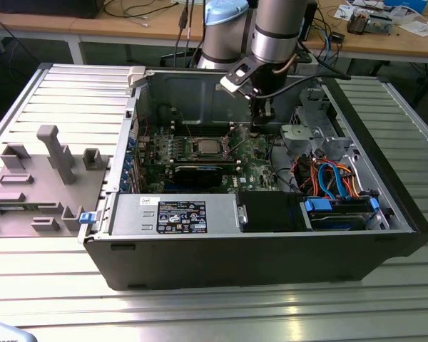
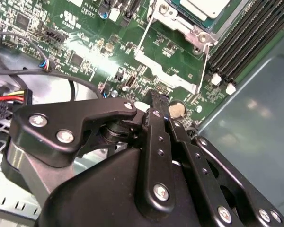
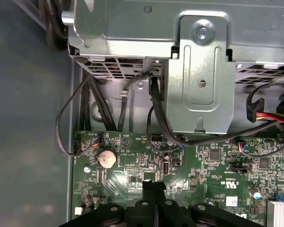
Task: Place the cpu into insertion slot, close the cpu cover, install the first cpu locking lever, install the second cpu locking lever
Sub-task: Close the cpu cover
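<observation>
The jaws are pressed together, empty, close over the green motherboard [image 3: 132, 161] beside the coin battery [image 3: 107, 158]. Mid-frame in the exterior view, the open computer case [image 1: 271, 263] holds the cpu [image 1: 203, 147], seated in the insertion slot [image 1: 220, 148]. The label [image 1: 181, 216] print is unreadable.

Silver arm [image 1: 277, 32], light-blue joint cap [image 1: 225, 13], black jaws, silver screws [image 2: 65, 136].

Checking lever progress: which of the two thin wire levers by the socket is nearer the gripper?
The lever that ends near the coin battery, close to the gripper; the other lever is farther away.
</observation>
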Controlling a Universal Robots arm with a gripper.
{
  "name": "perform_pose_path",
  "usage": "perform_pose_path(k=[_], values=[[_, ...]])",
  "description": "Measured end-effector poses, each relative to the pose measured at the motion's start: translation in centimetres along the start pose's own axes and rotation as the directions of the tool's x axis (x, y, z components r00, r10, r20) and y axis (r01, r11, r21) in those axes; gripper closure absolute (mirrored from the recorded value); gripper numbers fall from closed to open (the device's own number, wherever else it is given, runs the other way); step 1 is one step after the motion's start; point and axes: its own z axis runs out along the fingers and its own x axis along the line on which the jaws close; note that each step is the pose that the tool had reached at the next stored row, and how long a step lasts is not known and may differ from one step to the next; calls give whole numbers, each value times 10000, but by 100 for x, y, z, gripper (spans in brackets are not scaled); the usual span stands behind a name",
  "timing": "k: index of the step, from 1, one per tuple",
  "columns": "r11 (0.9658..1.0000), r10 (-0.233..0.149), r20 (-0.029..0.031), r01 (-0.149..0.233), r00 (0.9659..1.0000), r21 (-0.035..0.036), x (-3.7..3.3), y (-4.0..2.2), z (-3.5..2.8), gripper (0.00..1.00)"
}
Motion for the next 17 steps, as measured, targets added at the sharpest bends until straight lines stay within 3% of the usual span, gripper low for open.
perform_pose_path(k=[3,5,6,7,17], values=[[10000,-4,5,4,10000,47,1,3,51,89],[9994,-12,57,10,10000,337,0,12,54,89],[9979,-19,97,13,10000,642,0,19,56,89],[9974,-19,119,11,9999,718,-1,20,55,89],[9974,-19,116,11,9999,717,1,6,56,89]])
